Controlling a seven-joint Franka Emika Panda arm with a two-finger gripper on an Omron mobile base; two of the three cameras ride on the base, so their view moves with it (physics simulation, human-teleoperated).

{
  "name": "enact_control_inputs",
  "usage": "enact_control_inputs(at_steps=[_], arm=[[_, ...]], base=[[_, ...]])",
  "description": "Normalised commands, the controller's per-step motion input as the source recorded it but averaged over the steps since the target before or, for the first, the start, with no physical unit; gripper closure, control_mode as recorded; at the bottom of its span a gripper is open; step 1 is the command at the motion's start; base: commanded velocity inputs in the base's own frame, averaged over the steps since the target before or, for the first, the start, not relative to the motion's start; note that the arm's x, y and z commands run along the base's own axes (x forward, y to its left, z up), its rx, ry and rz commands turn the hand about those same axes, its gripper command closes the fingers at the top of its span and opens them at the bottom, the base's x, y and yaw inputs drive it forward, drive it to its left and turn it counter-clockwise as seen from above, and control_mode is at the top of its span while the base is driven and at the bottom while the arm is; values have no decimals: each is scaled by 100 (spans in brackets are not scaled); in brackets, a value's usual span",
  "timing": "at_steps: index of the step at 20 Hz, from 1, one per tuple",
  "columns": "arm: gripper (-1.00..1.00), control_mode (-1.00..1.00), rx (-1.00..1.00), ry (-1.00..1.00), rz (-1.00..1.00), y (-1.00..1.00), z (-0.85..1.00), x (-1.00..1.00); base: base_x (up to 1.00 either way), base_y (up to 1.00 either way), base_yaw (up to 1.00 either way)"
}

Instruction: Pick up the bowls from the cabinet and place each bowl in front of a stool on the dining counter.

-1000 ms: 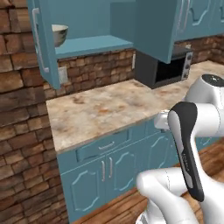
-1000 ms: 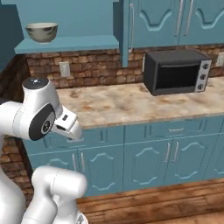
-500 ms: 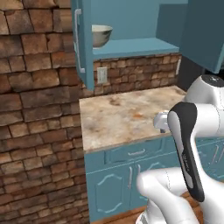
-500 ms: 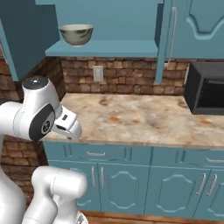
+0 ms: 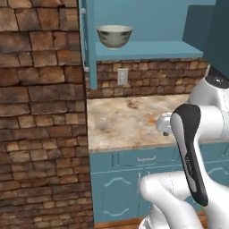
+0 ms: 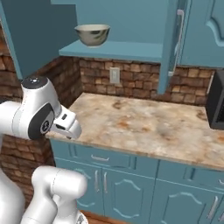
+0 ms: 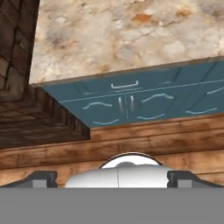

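The beige-olive bowl (image 5: 114,36) (image 6: 92,34) stands upright on the inner shelf of the open teal wall cabinet (image 5: 147,49) (image 6: 122,50), near the shelf's left end. The white and blue bowl and the dining counter are out of view. My arm is folded close to the base, well below and in front of the shelf. In the hand view my gripper (image 7: 113,179) points down at the floor and the base cabinet fronts. Its fingertips (image 7: 43,178) stand wide apart, open, with nothing between them.
A stone-topped teal base cabinet (image 5: 125,120) (image 6: 144,122) runs under the shelf. A brick wall (image 5: 40,112) juts out on the left. The open cabinet door (image 6: 173,43) with its silver handle hangs right of the bowl. A dark microwave (image 6: 216,105) sits at far right.
The whole picture has shifted: the base has driven, so the cabinet and bowl now stand closer and more central. The arm's pose has stayed the same.
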Motion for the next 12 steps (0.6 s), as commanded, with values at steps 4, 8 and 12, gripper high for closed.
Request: enact_control_inputs(at_steps=[4,8,12], arm=[[-100,100,0,0,0,0,0,0],[-100,100,0,0,0,0,0,0],[-100,100,0,0,0,0,0,0]], base=[[54,-31,8],[68,-26,2],[49,-30,1]])
